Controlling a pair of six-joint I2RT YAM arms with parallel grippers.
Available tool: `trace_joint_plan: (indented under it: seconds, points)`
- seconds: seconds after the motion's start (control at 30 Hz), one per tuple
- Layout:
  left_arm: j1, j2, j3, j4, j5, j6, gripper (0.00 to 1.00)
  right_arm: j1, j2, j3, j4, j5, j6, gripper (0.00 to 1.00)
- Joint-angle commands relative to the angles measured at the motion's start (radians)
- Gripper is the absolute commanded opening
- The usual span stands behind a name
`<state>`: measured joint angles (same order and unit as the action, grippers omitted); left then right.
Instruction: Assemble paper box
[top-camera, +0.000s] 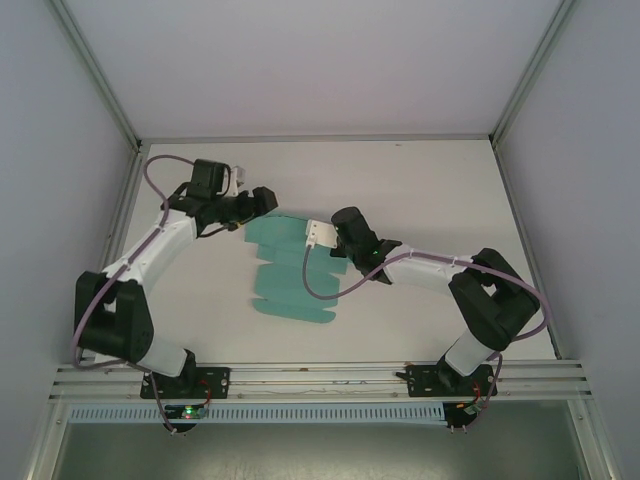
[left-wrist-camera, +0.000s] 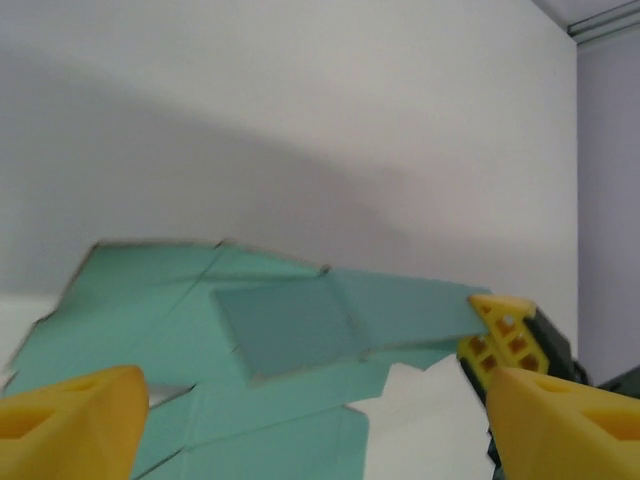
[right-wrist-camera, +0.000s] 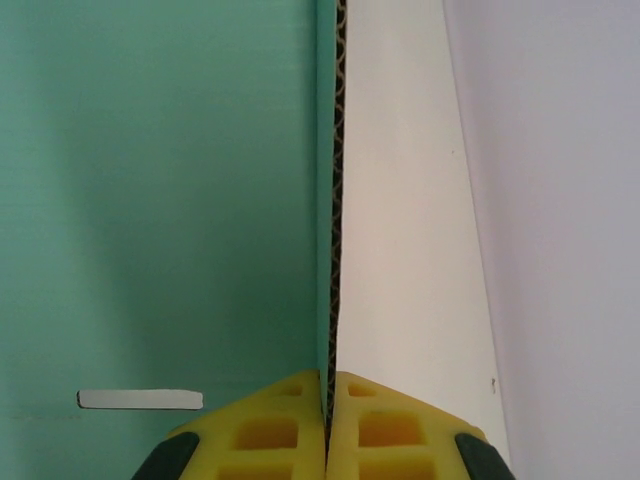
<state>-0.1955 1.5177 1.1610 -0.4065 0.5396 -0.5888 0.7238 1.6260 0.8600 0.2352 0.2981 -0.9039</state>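
Top external, white table (top-camera: 420, 190), grey walls (top-camera: 60, 150), teal paper box (top-camera: 285, 275)

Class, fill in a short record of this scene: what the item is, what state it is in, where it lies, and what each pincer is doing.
item: paper box, teal card
state: an unfolded sheet with creases and flaps, not yet a box
place: lying on the white table
left pincer: open, holding nothing, near the card's far left corner
right pincer: shut on the card's right edge
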Motion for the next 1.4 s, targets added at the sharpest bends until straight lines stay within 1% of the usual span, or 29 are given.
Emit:
trace_joint_plan:
  seconds: [0.0,0.07,0.1,0.17,0.23,0.33,0.43,0.53,0.63,0.77,0.9,1.03,1.17,1.23,1.3,1.37]
  points:
    - [-0.02,0.067,0.082,-0.033,0.054,0.045,0.76,0.012,0.01,0.002,0.036,0.021,-0.02,0.0]
    - [-0.028,0.098,0.119,-0.056,0.054,0.072,0.72,0.012,0.014,0.003,0.033,0.026,-0.02,0.0]
    - [-0.034,0.113,0.145,-0.083,0.039,0.089,0.72,0.012,0.014,0.004,0.034,0.028,-0.017,0.0]
    - [-0.046,0.138,0.181,-0.125,0.016,0.111,0.67,0.012,0.016,0.007,0.032,0.027,-0.007,0.0]
    - [-0.062,0.158,0.193,-0.14,0.026,0.114,0.64,0.009,0.018,0.013,0.035,0.027,0.01,0.0]
    - [-0.088,0.167,0.176,-0.147,0.027,0.107,0.64,0.008,0.02,0.021,0.034,0.026,0.024,0.0]
    - [-0.105,0.16,0.152,-0.147,0.022,0.083,0.62,0.008,0.024,0.025,0.034,0.041,0.033,0.0]
    - [-0.11,0.135,0.118,-0.134,-0.012,0.057,0.62,0.009,0.023,0.028,0.036,0.053,0.043,0.0]
    - [-0.111,0.126,0.084,-0.08,-0.007,0.008,0.57,0.015,0.013,0.019,0.042,0.043,0.055,0.0]
    - [-0.113,0.131,0.035,0.059,0.042,-0.1,0.47,0.033,-0.001,-0.006,0.083,0.042,0.062,0.0]
    - [-0.115,0.13,-0.016,0.205,0.054,-0.211,0.39,0.051,-0.013,-0.023,0.085,0.027,0.066,0.0]
    - [-0.113,0.109,-0.064,0.337,0.062,-0.281,0.4,0.061,-0.02,-0.041,0.087,0.016,0.08,0.0]
    - [-0.115,0.087,-0.073,0.358,0.021,-0.289,0.41,0.065,-0.031,-0.057,0.093,-0.002,0.086,0.0]
    - [-0.114,0.078,-0.092,0.405,0.011,-0.317,0.44,0.065,-0.031,-0.06,0.095,-0.004,0.086,0.0]
    - [-0.114,0.073,-0.113,0.478,0.023,-0.343,0.45,0.065,-0.031,-0.062,0.094,-0.004,0.085,0.0]
    - [-0.114,0.08,-0.108,0.48,0.027,-0.353,0.45,0.064,-0.03,-0.061,0.095,-0.003,0.083,0.0]
